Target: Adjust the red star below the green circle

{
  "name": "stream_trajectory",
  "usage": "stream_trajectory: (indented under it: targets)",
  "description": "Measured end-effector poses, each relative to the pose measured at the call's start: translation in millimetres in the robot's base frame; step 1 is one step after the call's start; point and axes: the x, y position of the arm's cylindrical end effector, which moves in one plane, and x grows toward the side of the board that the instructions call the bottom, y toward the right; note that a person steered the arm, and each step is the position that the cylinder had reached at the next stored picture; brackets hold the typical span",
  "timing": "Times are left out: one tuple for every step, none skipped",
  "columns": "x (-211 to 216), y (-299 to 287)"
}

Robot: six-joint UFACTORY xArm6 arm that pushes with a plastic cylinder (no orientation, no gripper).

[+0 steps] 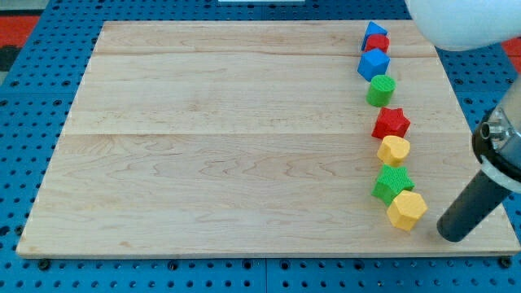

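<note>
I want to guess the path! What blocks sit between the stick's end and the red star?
In the camera view, nothing sits directly between my tip and the red star; the line passes just right of the yellow blocks.

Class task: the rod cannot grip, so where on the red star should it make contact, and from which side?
My tip sits at the view's lower right. The red star is already just below the green circle, slightly right. Probably press its right-hand points, pushing leftward; the yellow block crowds its underside.
</note>
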Motion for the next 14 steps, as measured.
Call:
stream_trajectory:
  targets:
    - [0.0,1.8]
    - [-1.1,1.4]
    - [-9.3,-2.2]
    - [-21.8,-1.6]
    - [-41.9,-1.6]
    - [-94.4,-3.8]
    - [-169.9,-11.7]
    - [-228.4,17.2]
    - [-303.6,21.9]
    - [-337.4,50.3]
    - [-353.6,54.6]
    - [-358.1,52.0]
    - [-360.2,52.0]
    - [-363.0,52.0]
